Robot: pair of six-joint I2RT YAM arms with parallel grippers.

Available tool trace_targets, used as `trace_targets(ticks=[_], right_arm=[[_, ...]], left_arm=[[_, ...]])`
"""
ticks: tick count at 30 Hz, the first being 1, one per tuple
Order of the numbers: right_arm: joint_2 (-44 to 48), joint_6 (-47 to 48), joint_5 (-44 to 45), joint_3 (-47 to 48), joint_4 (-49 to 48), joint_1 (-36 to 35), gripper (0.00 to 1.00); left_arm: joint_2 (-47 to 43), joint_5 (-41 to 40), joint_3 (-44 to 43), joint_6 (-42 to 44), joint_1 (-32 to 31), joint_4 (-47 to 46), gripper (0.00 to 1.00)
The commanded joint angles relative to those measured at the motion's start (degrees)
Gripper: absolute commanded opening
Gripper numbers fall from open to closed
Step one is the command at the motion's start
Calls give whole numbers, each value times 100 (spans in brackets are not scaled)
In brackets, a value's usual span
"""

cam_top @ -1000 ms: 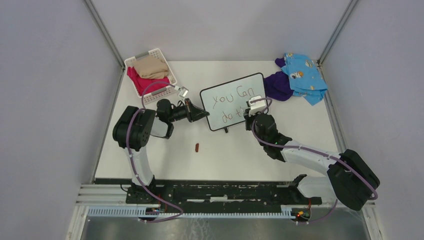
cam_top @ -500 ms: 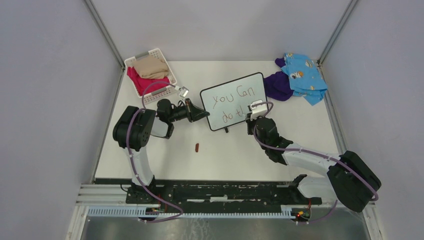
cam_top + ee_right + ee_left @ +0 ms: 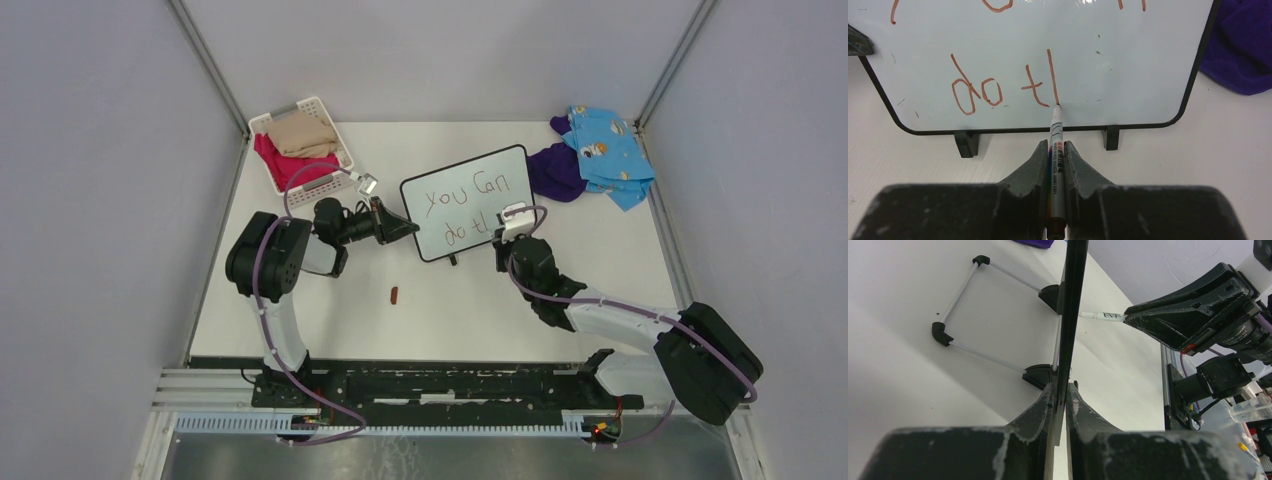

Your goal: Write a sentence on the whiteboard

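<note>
Whiteboard, small, white, black-framed, propped on black feet mid white table | left gripper pinched tight on its left edge | right gripper clamped around slim white marker, tip touching board | brown handwritten sentence reading "you can do tl"

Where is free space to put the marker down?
Free: the near strip between the brown object and the right arm; behind the whiteboard, between basket and clothes. Crowded: the whiteboard's sides, at the left end effector and the right end effector.
</note>
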State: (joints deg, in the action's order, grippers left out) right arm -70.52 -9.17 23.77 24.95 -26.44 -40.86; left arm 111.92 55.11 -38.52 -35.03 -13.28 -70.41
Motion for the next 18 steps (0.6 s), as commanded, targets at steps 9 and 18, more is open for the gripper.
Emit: trace_targets(ticks=[9, 18], right_arm=[[-91, 124, -11, 613, -40, 31, 0], [-189, 199, 74, 729, -55, 37, 0]], left_arm=[[51, -63, 30, 251, -56, 620, 12], [63, -62, 32, 258, -61, 625, 12]])
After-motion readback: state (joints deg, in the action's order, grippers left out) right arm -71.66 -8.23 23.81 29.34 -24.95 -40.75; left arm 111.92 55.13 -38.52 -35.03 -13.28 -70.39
